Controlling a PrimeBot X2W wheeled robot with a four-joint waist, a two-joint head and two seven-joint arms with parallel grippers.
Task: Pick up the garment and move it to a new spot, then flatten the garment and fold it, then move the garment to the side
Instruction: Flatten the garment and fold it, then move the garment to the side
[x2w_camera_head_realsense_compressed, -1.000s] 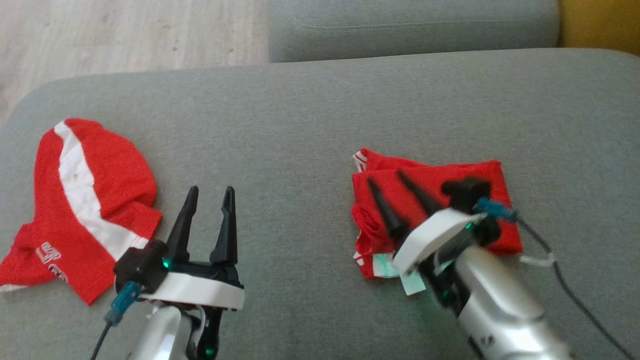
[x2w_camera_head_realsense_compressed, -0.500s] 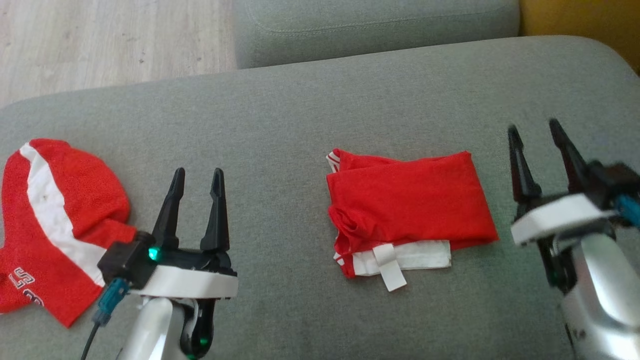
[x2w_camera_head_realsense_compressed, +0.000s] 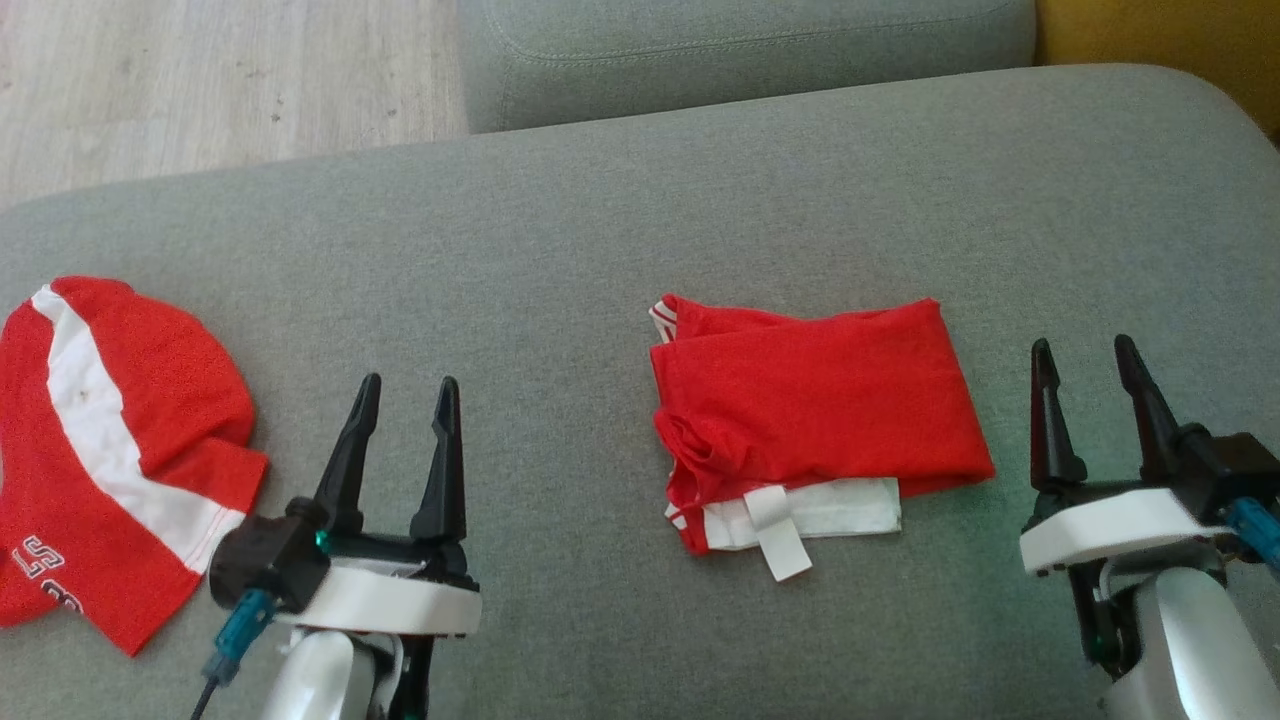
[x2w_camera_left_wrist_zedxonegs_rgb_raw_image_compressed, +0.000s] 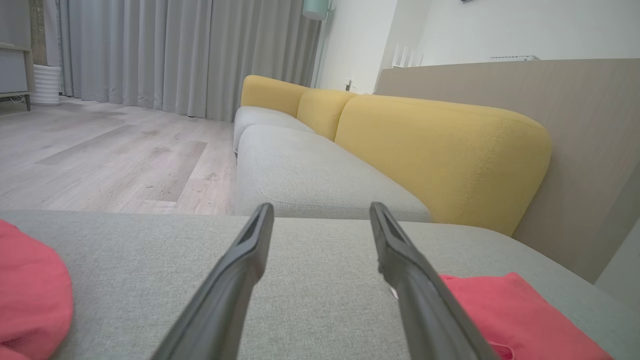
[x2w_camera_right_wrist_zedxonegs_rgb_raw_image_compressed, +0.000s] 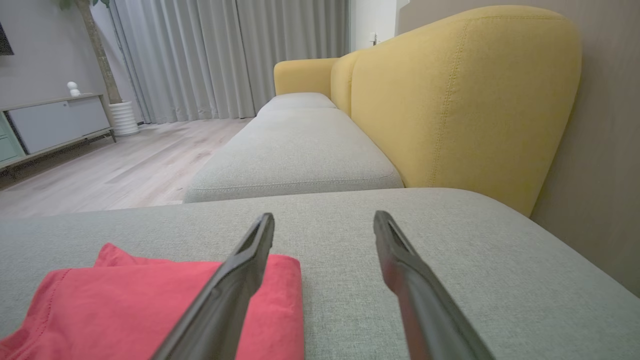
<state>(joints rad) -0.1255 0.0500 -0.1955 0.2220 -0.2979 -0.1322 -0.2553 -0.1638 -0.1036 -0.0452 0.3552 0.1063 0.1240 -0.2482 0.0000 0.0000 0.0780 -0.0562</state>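
Observation:
The folded red garment (x2w_camera_head_realsense_compressed: 815, 405) lies flat on the grey cushion (x2w_camera_head_realsense_compressed: 620, 230), with a white waistband and tag at its near edge. It shows low right in the left wrist view (x2w_camera_left_wrist_zedxonegs_rgb_raw_image_compressed: 520, 310) and low left in the right wrist view (x2w_camera_right_wrist_zedxonegs_rgb_raw_image_compressed: 135, 305). My right gripper (x2w_camera_head_realsense_compressed: 1085, 350) stands open and empty just right of the garment, apart from it. Well to the garment's left, my left gripper (x2w_camera_head_realsense_compressed: 408, 386) is open with nothing between its fingers. Both point away from me (x2w_camera_left_wrist_zedxonegs_rgb_raw_image_compressed: 320, 212) (x2w_camera_right_wrist_zedxonegs_rgb_raw_image_compressed: 322, 220).
A second red garment with a white stripe (x2w_camera_head_realsense_compressed: 110, 440) lies crumpled at the cushion's left edge, also seen as a red garment (x2w_camera_left_wrist_zedxonegs_rgb_raw_image_compressed: 30, 300) beside my left fingers. Another grey seat cushion (x2w_camera_head_realsense_compressed: 740, 50) lies beyond, wooden floor (x2w_camera_head_realsense_compressed: 200, 80) at far left, yellow backrest (x2w_camera_right_wrist_zedxonegs_rgb_raw_image_compressed: 450, 95) to the right.
My right gripper has come off the folded garment, swung to its right and drawn back towards me. The head camera has shifted, so the whole picture slid left. The garment stays put.

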